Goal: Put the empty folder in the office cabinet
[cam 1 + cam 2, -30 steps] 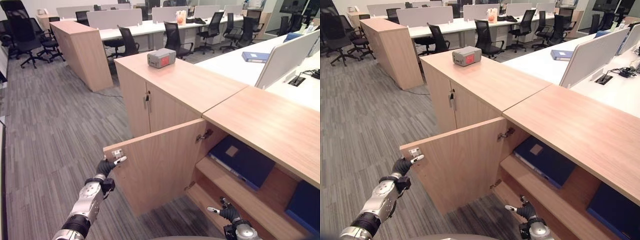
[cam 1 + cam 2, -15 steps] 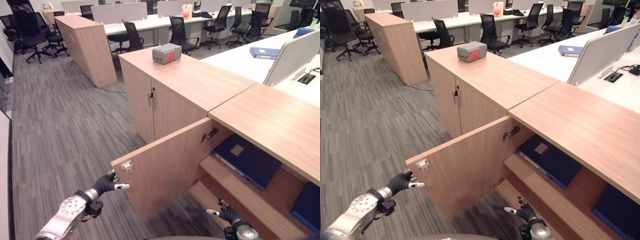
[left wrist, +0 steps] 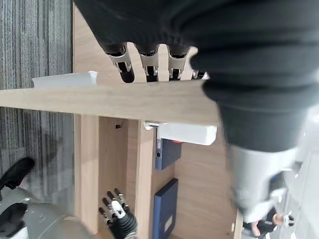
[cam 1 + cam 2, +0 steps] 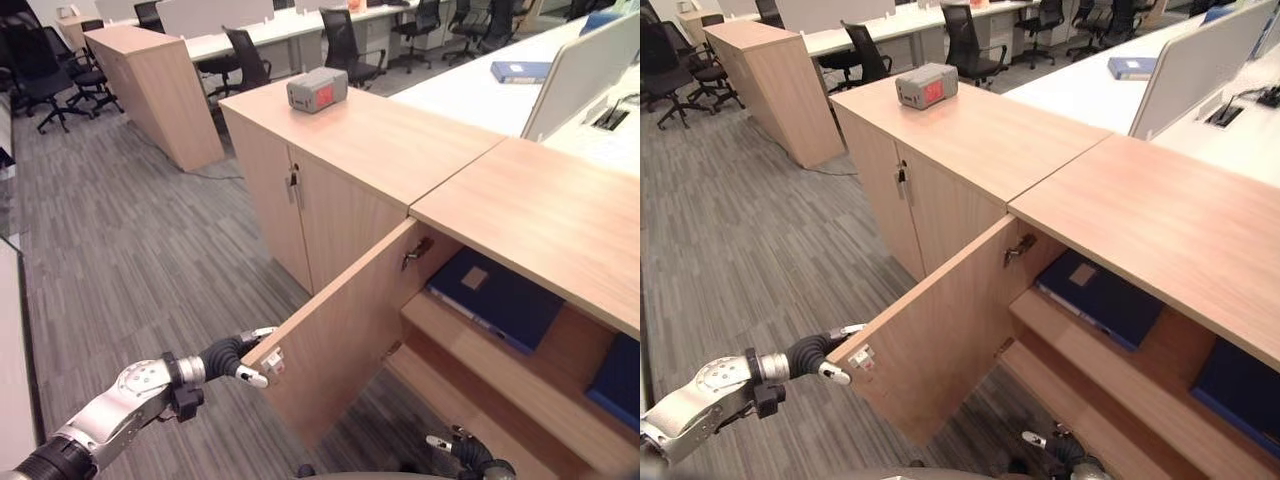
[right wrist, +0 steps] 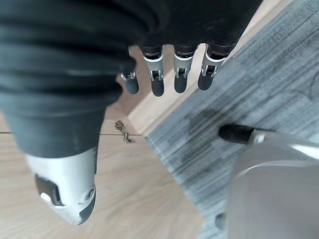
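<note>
The office cabinet (image 4: 520, 215) stands with its wooden door (image 4: 340, 330) swung out toward me. A dark blue folder (image 4: 495, 300) lies tilted on the upper shelf inside, also seen past the door's edge as the folder (image 3: 167, 211) in the left wrist view. My left hand (image 4: 232, 356) is at the door's free edge, straight fingers (image 3: 149, 62) on one side of the edge and the thumb on the other. My right hand (image 4: 468, 456) hangs low in front of the bottom shelf, fingers (image 5: 182, 79) relaxed and holding nothing.
A second blue folder (image 4: 615, 370) sits further right in the cabinet. A grey box with a red label (image 4: 317, 90) rests on the neighbouring shut cabinet (image 4: 330, 190). Another blue folder (image 4: 520, 70) lies on the white desk behind. Office chairs and grey carpet (image 4: 130, 250) lie to the left.
The cabinet door has swung partway toward closed, its free edge coming toward me. My left hand moved with that edge, a little higher and to the right. The camera has shifted too.
</note>
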